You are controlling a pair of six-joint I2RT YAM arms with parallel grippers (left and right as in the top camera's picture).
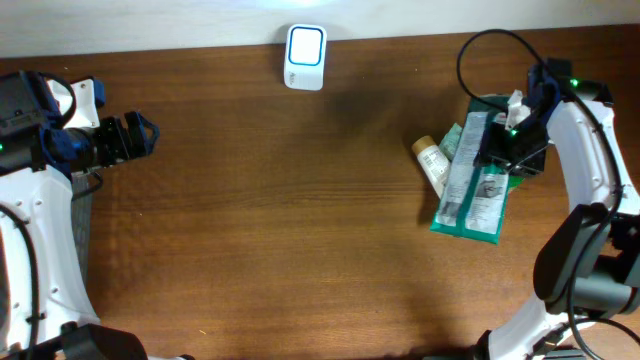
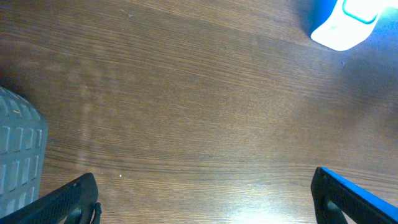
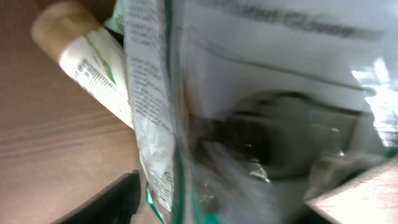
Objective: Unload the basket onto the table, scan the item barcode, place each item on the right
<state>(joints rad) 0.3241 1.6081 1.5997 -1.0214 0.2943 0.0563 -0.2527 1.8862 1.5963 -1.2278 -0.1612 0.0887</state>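
Observation:
A pile of flat green-and-white packets (image 1: pixel 470 190) lies at the right of the table, with a white tube (image 1: pixel 432 160) with a beige cap beside it. My right gripper (image 1: pixel 505 150) hangs right over the pile. In the right wrist view a clear-fronted packet (image 3: pixel 249 112) fills the space between the jaws (image 3: pixel 230 205). The left finger (image 3: pixel 115 199) stands just off its edge, and the right finger is hidden. The tube (image 3: pixel 87 62) lies upper left. The white-and-blue scanner (image 1: pixel 305 57) stands at the table's back edge. My left gripper (image 1: pixel 150 137) is far left, open and empty (image 2: pixel 205 199).
A grey ribbed bin (image 2: pixel 18 155) sits at the table's left edge beside my left arm. The scanner (image 2: pixel 348 22) shows in the top right corner of the left wrist view. Brown wooden tabletop (image 1: pixel 300 220) lies between the two arms. A black cable (image 1: pixel 480 60) loops above my right arm.

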